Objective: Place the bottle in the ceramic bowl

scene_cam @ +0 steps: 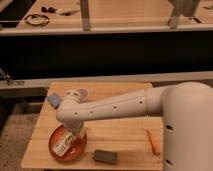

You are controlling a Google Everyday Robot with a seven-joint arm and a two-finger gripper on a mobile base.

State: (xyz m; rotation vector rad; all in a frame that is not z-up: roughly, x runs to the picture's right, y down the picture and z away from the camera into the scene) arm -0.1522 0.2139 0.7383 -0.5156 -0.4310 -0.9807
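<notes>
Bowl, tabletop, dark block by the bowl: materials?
Bowl: likely glazed ceramic, smooth red-orange rim. Table: light wood, matte, faint plank lines. Dark block: matte grey, possibly a sponge; unclear. Gripper sits over the bowl at the bottle.

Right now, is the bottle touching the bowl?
Touching. The camera view shows the bottle lying inside the bowl, resting on its floor, with the gripper directly above it at the bowl's back edge.
</notes>
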